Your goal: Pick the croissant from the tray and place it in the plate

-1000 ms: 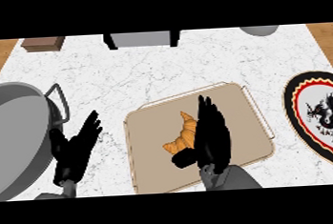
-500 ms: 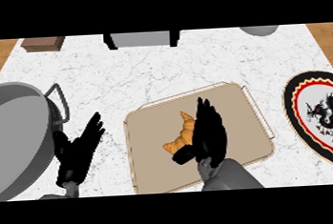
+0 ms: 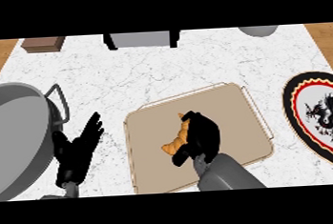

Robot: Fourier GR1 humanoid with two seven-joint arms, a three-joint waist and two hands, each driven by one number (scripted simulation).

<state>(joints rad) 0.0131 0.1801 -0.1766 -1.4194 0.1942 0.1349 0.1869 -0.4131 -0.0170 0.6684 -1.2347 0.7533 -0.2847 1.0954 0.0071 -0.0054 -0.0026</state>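
A steep downward look at a white marbled counter [image 3: 160, 76]. At the far left sat a large grey pan [image 3: 12, 136], its wire handle [image 3: 58, 103] on the side facing the middle. Just right of the pan, the robot's left hand [image 3: 76, 149] rested open, its fingers straight and spread, pointing up and away, holding nothing.

In the middle lay a tan tray [image 3: 233, 115], slightly turned on the counter. The croissant [image 3: 176, 141] lay on the tray's left half, golden brown and curved. The robot's right hand [image 3: 201, 138] was over it, black fingers curled down around the croissant's right side and hiding part of it; whether the pastry had left the tray's surface could not be told.

At the far right, apart from the tray, was a plate [image 3: 318, 120] with a black and red rim and a dark dragon figure in its white centre, partly cut off by the edge.
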